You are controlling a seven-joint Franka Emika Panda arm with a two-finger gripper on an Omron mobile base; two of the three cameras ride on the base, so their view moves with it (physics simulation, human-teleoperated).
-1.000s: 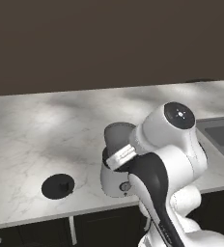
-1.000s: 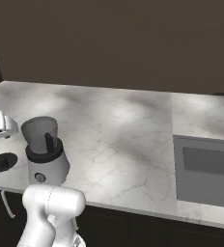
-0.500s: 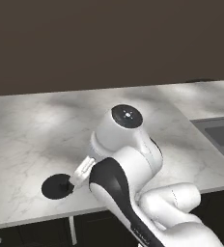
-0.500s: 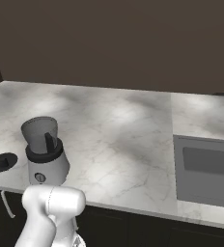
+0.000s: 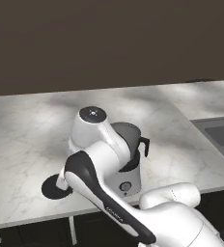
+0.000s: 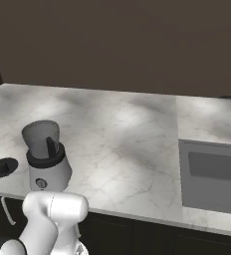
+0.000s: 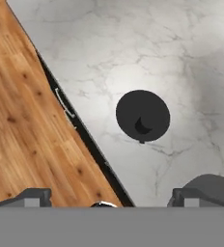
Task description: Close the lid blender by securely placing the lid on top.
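The blender (image 5: 131, 159) stands near the counter's front edge, its translucent jar open on top and its black handle pointing right. In the right base view the blender (image 6: 45, 159) sits at the left. The lid (image 7: 143, 116), a flat black disc with a small knob, lies on the marble just left of the blender; it is also the lid (image 6: 2, 168) and, half hidden by my arm, the lid (image 5: 52, 188). My gripper (image 7: 114, 200) hovers above the lid, well apart from it, open with nothing between its fingers.
The marble counter (image 6: 122, 134) stretches wide behind the blender. A sink (image 6: 212, 174) is sunk in at the right. In the hand view the counter's front edge runs diagonally, with a wooden floor (image 7: 27, 120) beyond it. My own arm (image 5: 99, 164) blocks part of the blender.
My arm has swung left, from in front of the blender to over the lid. Blender and lid have stayed where they were.
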